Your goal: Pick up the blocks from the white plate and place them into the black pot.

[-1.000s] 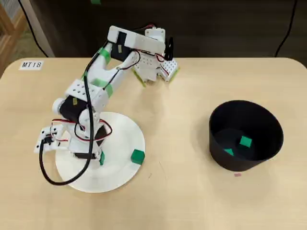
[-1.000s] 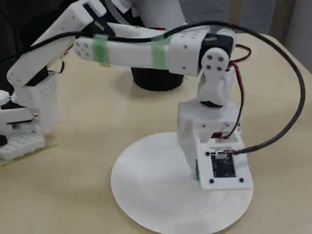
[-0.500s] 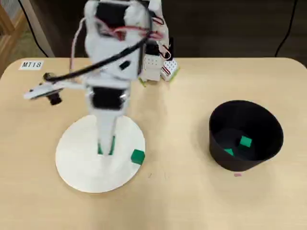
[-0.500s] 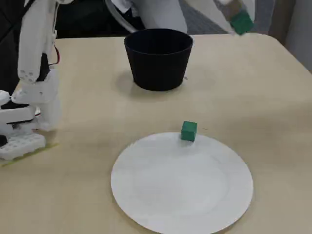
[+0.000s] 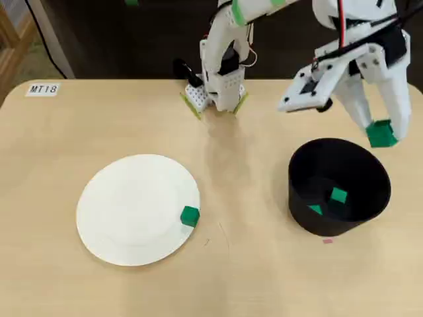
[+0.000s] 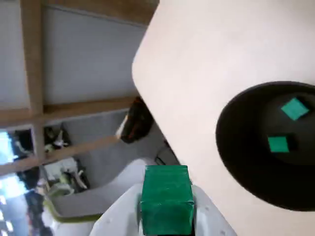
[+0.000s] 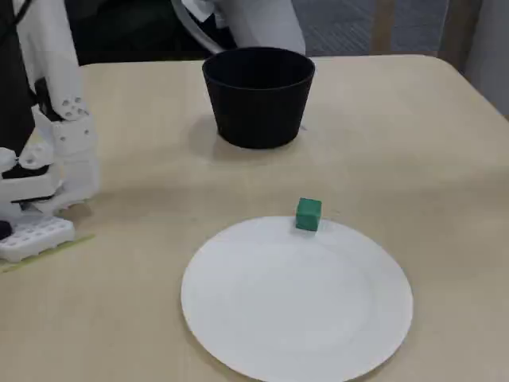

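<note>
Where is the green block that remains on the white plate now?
In the overhead view the green block sits at the right edge of the white plate, on the side facing the black pot.

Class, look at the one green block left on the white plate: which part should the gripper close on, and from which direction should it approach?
Grip the block across two opposite flat side faces, coming straight down from above. It sits at the plate's rim, on the side toward the pot in the overhead view, with nothing beside it, so the fingers probably have room on either side. The flat plate offers no wall to get under.
</note>
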Robot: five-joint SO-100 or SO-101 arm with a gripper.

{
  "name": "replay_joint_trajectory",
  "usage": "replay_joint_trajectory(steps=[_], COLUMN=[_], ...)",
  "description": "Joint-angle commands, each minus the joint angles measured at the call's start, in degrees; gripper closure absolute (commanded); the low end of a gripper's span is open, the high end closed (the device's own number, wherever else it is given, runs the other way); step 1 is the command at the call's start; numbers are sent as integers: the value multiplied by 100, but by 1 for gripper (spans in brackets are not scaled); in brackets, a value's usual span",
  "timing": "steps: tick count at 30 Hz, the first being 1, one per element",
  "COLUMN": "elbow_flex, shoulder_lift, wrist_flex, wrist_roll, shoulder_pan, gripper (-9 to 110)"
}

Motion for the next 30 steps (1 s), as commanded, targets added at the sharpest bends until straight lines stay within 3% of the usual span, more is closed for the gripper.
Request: replay_joint_trajectory(steps=[1,4,30], elbow_flex=[3489,5344,4614], shoulder_lift=[2285,3261,193], wrist_flex=[-1433,-2206,-2540], wrist_roll=[439,615,-176], shoulder_pan=[-9,-105,-589], gripper=[104,104,104])
